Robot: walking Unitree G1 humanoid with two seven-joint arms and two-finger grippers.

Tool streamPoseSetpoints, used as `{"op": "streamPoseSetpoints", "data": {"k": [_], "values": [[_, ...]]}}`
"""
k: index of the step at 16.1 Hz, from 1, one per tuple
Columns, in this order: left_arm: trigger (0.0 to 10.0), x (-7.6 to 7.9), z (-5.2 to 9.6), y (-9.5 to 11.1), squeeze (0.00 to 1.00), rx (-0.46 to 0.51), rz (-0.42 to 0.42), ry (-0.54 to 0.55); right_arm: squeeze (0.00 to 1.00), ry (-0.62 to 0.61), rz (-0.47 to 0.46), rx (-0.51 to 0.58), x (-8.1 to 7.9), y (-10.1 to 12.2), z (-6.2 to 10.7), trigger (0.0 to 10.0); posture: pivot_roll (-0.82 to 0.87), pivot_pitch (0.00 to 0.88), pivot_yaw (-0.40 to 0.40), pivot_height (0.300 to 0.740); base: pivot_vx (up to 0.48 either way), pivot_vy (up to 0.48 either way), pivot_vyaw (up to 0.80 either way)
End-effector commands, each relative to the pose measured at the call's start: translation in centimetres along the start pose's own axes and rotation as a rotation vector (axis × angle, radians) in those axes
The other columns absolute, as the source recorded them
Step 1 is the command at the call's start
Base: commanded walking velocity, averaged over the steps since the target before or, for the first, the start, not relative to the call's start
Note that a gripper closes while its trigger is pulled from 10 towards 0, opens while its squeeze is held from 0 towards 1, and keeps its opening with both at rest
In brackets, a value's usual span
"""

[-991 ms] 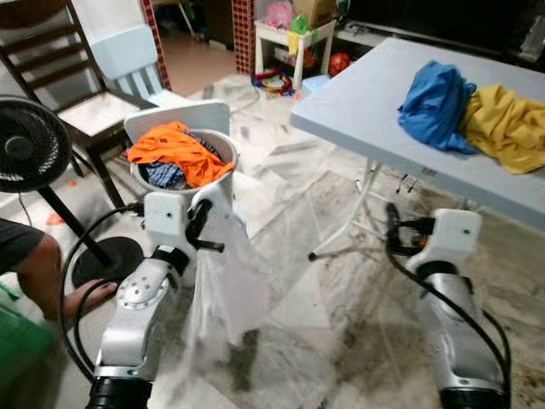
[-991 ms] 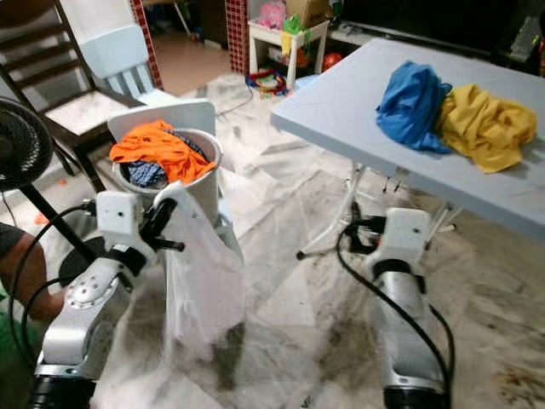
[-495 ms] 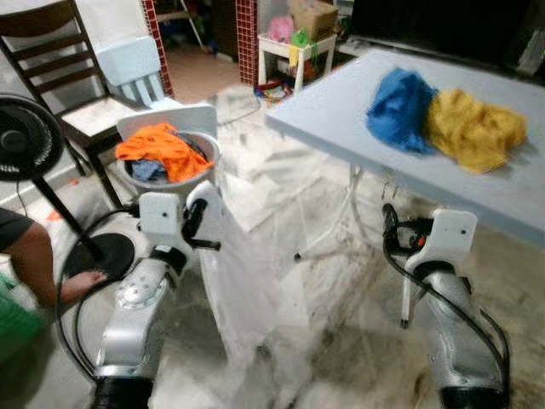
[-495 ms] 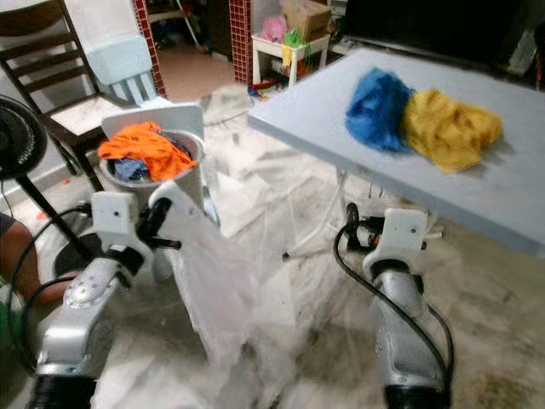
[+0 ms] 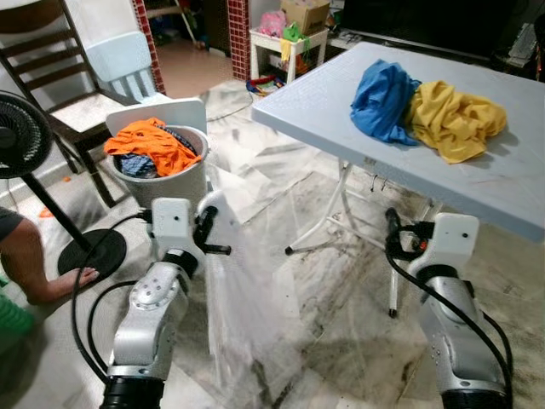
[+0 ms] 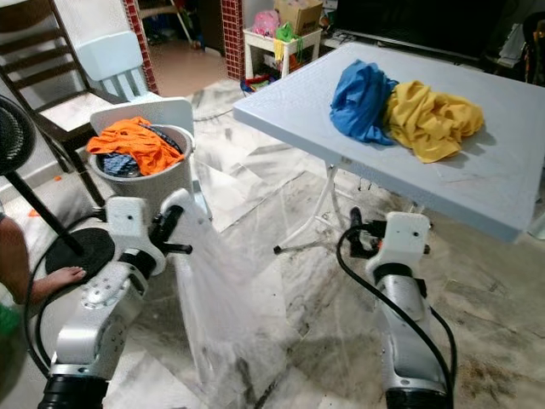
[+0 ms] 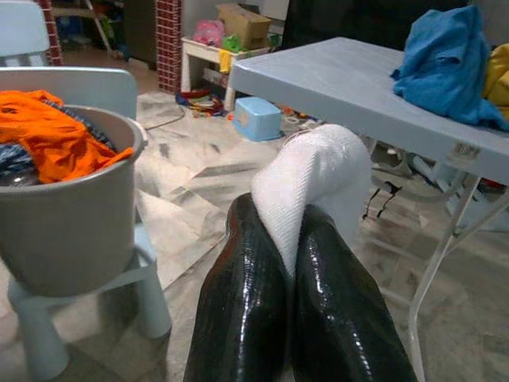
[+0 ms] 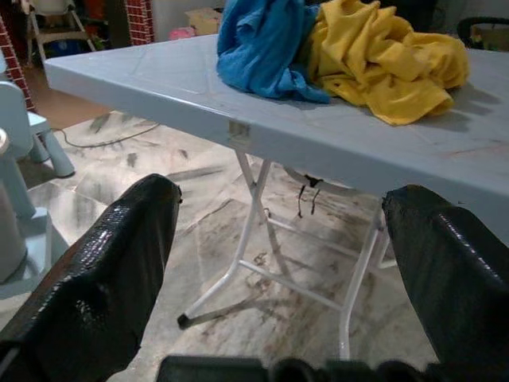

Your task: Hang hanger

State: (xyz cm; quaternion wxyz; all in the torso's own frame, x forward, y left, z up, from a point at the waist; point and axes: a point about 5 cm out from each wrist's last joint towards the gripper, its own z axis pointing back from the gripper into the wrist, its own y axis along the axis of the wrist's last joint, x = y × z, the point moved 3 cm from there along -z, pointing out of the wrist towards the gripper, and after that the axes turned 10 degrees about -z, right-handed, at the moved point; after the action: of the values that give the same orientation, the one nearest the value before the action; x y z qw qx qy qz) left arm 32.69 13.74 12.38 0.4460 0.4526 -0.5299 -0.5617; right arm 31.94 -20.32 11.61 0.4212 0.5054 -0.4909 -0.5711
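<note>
My left gripper (image 5: 207, 223) is shut on the top of a thin white garment (image 5: 243, 315), which hangs from it down toward the floor. In the left wrist view the white cloth (image 7: 318, 171) bulges out from between the closed black fingers (image 7: 246, 294). My right gripper (image 5: 393, 230) is held low beside the table legs, open with nothing between its fingers (image 8: 119, 263). A blue garment (image 5: 383, 98) and a yellow garment (image 5: 456, 119) lie crumpled on the light blue folding table (image 5: 324, 94) ahead of me to the right.
A grey bucket (image 5: 166, 179) of orange and dark clothes (image 5: 153, 145) sits on a small stool at left. A black standing fan (image 5: 21, 136), a wooden chair (image 5: 51, 68) and a person's foot (image 5: 51, 285) are further left. Toys and a small white table (image 5: 289, 43) are behind.
The whole view has shifted, so the camera moved; the table now sits nearer the middle. The white garment has swung under the left gripper, which still holds it. The right gripper stays open.
</note>
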Motion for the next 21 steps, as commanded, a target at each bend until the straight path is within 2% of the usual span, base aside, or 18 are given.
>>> {"op": "streamPoseSetpoints", "data": {"k": [1,10,21], "values": [[10.0,0.17,-0.33,1.43,0.00,0.048,0.000,-0.008,0.00,-0.004,0.005,0.016,0.16,0.54,0.00,10.0,-0.04,0.069,0.012,0.740,0.000,0.000,-0.80],[10.0,0.46,-0.50,1.38,0.00,0.046,0.015,-0.013,0.00,0.003,0.008,0.018,0.12,0.60,-0.17,10.0,-0.04,0.068,0.007,0.740,0.000,0.000,-0.76],[10.0,0.57,-0.56,1.38,0.00,0.044,0.014,-0.021,0.00,0.003,0.004,0.010,0.05,0.36,-0.12,10.0,-0.04,0.068,0.009,0.740,0.000,0.285,-0.05]]}}
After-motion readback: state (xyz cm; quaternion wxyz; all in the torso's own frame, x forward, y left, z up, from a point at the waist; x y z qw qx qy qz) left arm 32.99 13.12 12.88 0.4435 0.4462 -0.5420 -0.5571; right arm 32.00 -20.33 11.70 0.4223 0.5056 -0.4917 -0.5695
